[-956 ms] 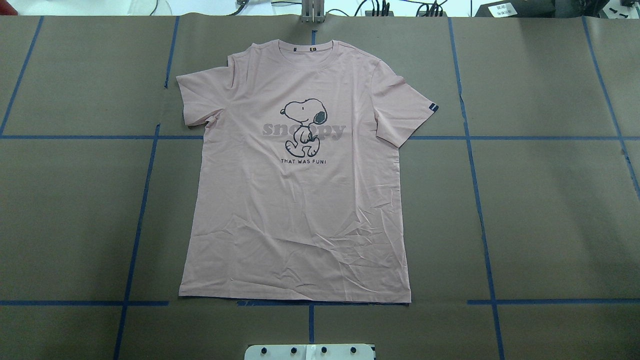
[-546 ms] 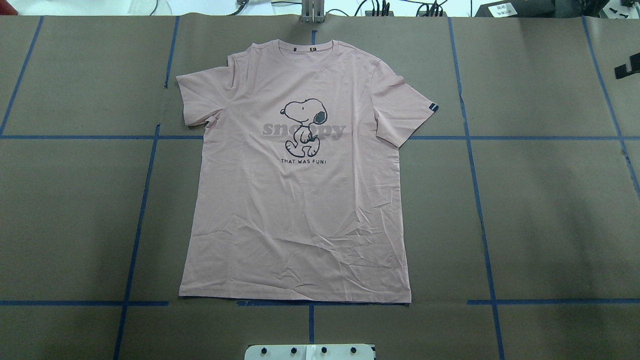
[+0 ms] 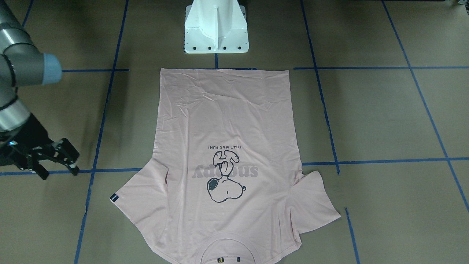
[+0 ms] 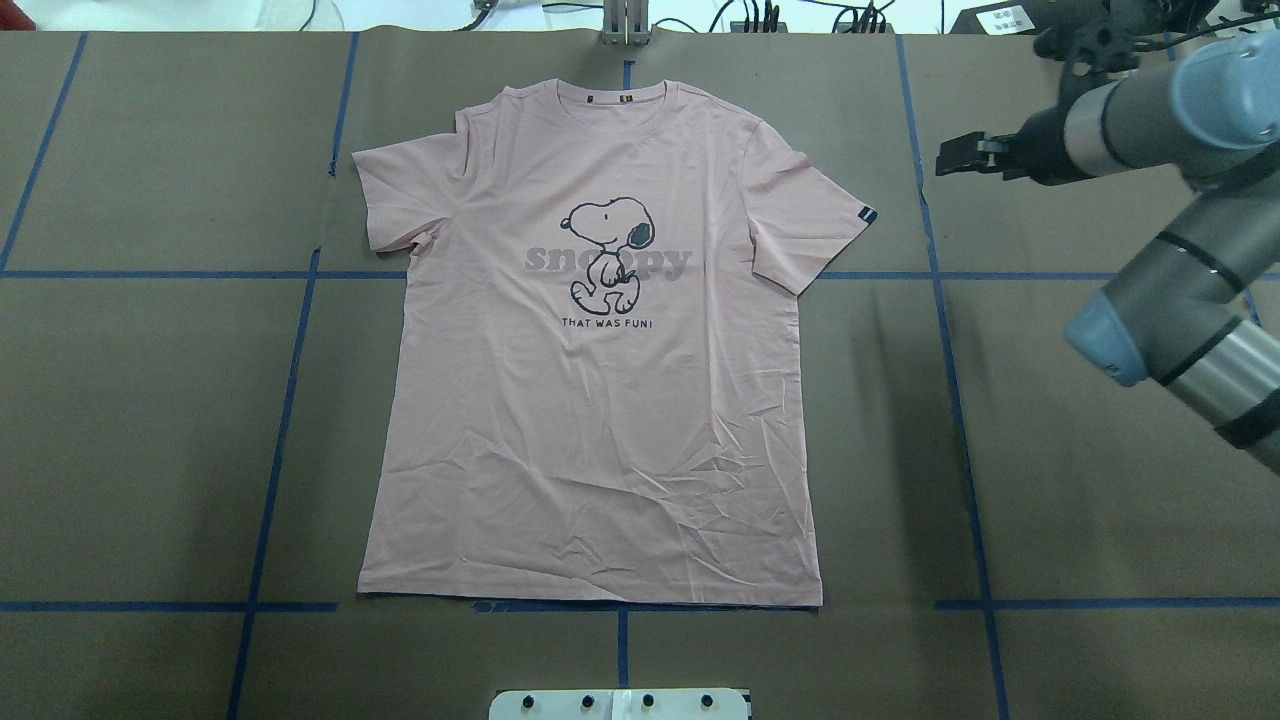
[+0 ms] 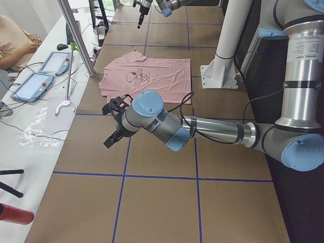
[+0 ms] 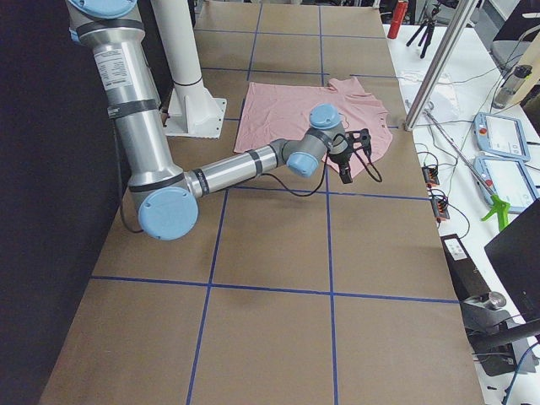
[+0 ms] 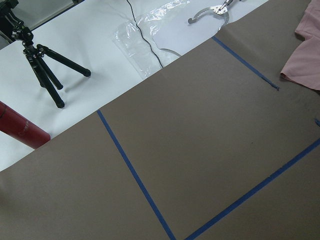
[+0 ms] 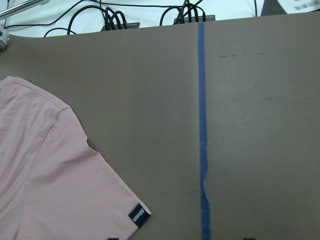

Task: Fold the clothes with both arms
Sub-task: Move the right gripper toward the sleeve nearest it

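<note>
The pale pink T-shirt (image 4: 600, 420) lies flat, Snoopy print up, collar at the far edge; it also shows in the front view (image 3: 227, 121). My right gripper (image 4: 945, 160) is open and empty above the table, to the right of the sleeve with the dark label (image 4: 868, 215), apart from it. It shows at the front view's left (image 3: 58, 171). The right wrist view shows that sleeve (image 8: 45, 175) and its label (image 8: 139, 216). My left gripper (image 5: 114, 124) shows only in the exterior left view, off the shirt's left; it is open.
The white pedestal base (image 3: 216, 29) stands at the shirt's hem. Blue tape lines (image 4: 955, 400) grid the brown table. Beyond the table's far edge are a tripod (image 7: 45, 70), a red cylinder (image 7: 20, 130), tablets (image 5: 30, 83) and a seated person (image 5: 15, 45).
My right arm has swung in from the right edge toward the shirt's labelled sleeve; a second ago no arm showed in the overhead view. The shirt has not moved.
</note>
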Controlling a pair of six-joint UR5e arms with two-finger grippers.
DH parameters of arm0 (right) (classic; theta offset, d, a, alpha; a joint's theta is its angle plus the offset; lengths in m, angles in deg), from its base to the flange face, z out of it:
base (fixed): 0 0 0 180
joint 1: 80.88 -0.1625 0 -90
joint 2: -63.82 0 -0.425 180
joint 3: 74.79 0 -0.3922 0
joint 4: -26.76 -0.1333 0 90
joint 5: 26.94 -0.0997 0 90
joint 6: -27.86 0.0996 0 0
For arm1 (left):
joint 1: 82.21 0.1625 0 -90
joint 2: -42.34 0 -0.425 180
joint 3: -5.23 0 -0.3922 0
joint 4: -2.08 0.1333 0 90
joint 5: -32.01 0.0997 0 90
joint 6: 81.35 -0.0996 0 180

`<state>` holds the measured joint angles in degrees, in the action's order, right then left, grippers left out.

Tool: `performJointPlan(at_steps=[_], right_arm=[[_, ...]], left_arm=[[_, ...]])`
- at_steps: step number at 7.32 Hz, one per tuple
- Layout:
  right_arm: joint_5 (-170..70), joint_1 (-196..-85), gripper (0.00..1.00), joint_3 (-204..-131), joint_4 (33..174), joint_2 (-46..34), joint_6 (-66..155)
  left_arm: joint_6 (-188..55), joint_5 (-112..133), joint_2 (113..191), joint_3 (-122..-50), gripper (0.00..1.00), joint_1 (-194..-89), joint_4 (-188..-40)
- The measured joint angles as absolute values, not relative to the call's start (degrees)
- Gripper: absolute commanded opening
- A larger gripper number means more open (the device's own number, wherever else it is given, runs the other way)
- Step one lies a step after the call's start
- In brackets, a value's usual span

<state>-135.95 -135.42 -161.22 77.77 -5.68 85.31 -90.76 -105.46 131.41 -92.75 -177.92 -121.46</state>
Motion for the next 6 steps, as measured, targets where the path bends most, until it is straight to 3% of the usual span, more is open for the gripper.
performJointPlan(at_steps=[2, 6], right_arm=[[-129.8, -130.5, 0.7, -152.8, 76.4, 0.5, 87.3], [-125.4, -127.3, 0.62, -148.1, 76.4, 2.4, 87.3]], left_arm=[[-90.7, -105.5, 131.3, -92.7, 1.0, -177.7, -121.5], [-90.7, -105.5, 131.3, -92.7, 1.0, -177.6, -121.5]])
